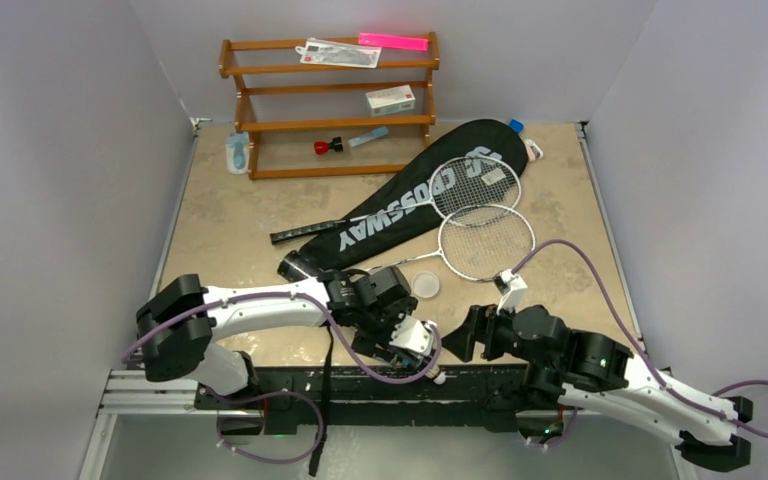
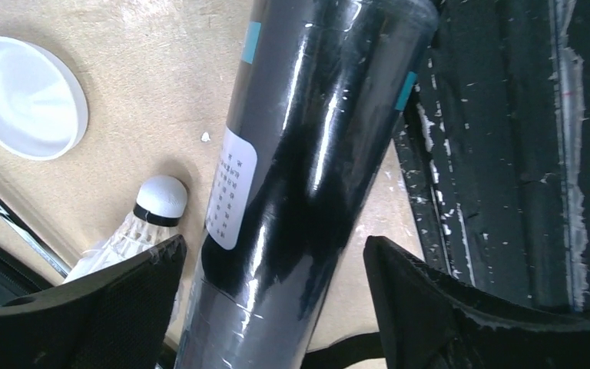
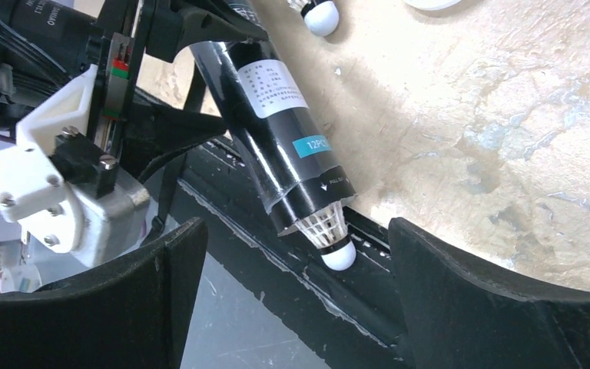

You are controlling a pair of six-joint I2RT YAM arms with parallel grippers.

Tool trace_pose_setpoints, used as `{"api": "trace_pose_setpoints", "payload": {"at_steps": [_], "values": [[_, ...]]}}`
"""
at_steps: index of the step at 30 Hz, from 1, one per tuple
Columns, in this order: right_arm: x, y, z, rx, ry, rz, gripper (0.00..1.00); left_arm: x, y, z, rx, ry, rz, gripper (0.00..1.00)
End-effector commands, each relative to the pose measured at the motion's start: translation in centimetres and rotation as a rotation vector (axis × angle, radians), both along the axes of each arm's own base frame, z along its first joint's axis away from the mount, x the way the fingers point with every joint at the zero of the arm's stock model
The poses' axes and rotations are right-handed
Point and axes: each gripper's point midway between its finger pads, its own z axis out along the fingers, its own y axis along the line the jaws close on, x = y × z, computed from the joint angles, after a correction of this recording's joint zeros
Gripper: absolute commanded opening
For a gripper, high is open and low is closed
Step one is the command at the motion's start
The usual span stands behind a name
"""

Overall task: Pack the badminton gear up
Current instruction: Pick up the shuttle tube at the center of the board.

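Had one dark tube (image 3: 276, 115) between the left gripper's (image 2: 273, 250) jaws, tilted over the desk's (image 1: 240, 230) near edge, probably for loading. Showed one shuttlecock (image 3: 330, 238) poking from its mouth and a second shuttlecock (image 2: 142, 223) loose alongside. Held the right gripper's (image 3: 296, 223) jaws wide apart, empty. Found two rackets (image 1: 475, 185) lying across one bag (image 1: 400, 205).

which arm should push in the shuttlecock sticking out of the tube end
Right. The right gripper is open and faces the end of the dark tube, where the shuttlecock pokes out cork first. The left gripper sits around the tube's body, likely to steady it.
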Motion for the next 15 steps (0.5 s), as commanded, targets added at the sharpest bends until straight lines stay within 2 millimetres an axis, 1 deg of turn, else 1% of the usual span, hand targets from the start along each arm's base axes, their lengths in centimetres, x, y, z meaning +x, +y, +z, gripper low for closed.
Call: {"api": "trace_pose_setpoints", "payload": {"at_steps": [1,4,6,7,9,11,13,14,15], "values": [[0.6,-0.7,-0.3,-0.013,0.002,-0.06,0.88,1.1,-1.0,-0.4,-0.006,-0.049,-0.001,0.77],[0.8,-0.8,-0.4,-0.028,0.009,-0.076,0.88,1.0,-0.6,-1.2,0.015,-0.037,0.009,0.6],[0.9,-0.8,-0.3,-0.036,0.012,-0.084,0.88,0.9,-0.5,-1.1,0.011,-0.035,0.019,0.49],[1.0,-0.8,-0.2,-0.038,0.008,-0.086,0.88,0.9,-0.5,-0.9,0.005,-0.037,0.024,0.45],[1.3,-0.9,0.5,-0.035,-0.013,-0.092,0.88,1.0,-1.0,0.3,-0.042,-0.048,0.033,0.42],[1.9,-0.9,1.8,-0.022,-0.055,-0.104,0.88,1.2,-1.6,2.3,-0.115,-0.07,0.043,0.42],[2.7,-1.1,3.9,-0.009,-0.121,-0.116,0.88,1.5,-2.1,4.4,-0.183,-0.094,0.059,0.42],[3.2,-1.2,5.3,-0.003,-0.16,-0.124,0.88,1.6,-2.2,5.4,-0.213,-0.104,0.069,0.42],[3.6,-1.3,7.2,0.012,-0.197,-0.133,0.87,1.7,-2.3,6.4,-0.241,-0.112,0.079,0.42]]}}
